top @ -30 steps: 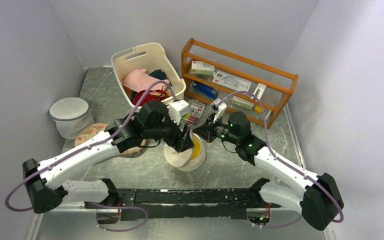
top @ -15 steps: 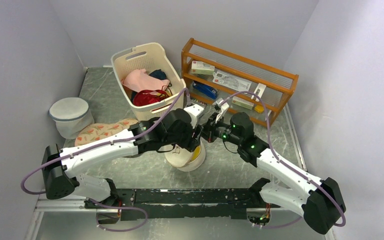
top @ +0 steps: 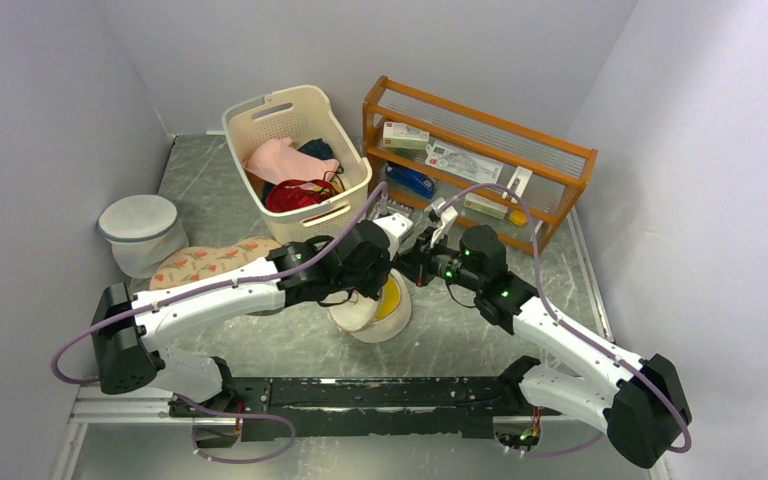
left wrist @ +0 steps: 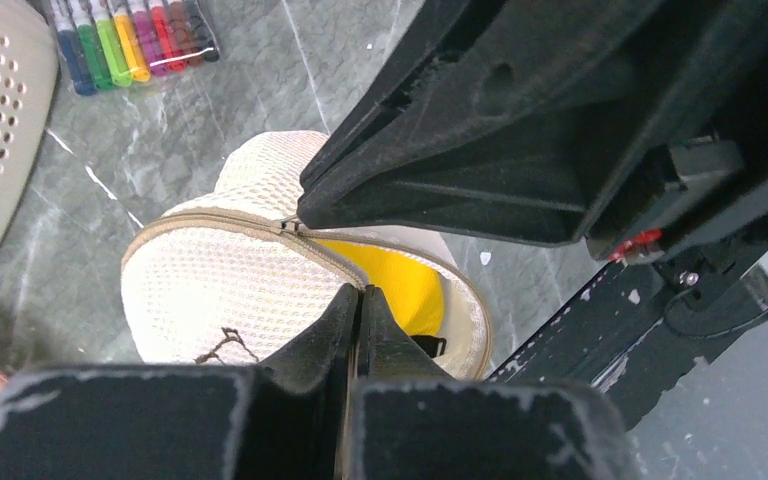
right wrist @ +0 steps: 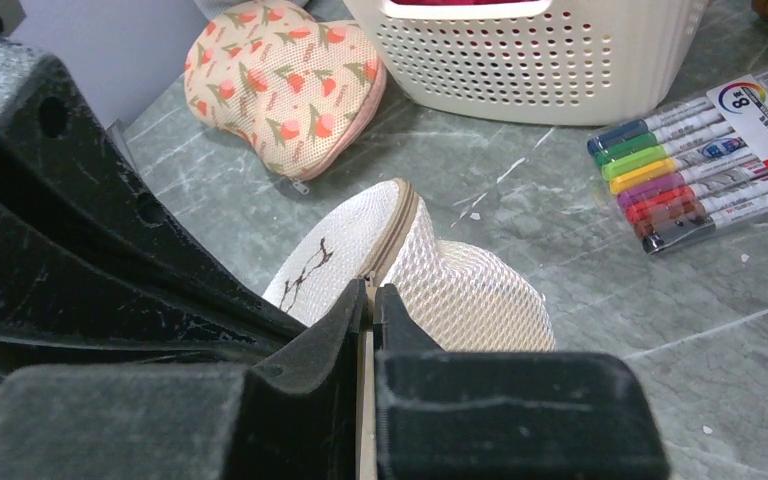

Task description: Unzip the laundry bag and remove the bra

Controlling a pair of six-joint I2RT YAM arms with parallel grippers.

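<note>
The laundry bag (left wrist: 222,285), its zip part open on yellow fabric (left wrist: 400,290), sits on the worktop (right wrist: 560,230) just beneath the left pincer (left wrist: 360,300), pressed together at the opening's edge, and the right pincer (right wrist: 370,295), pinching its zip seam.

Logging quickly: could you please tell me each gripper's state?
Left gripper: shut at the laundry bag zip.
Right gripper: shut on laundry bag's rim.
</note>
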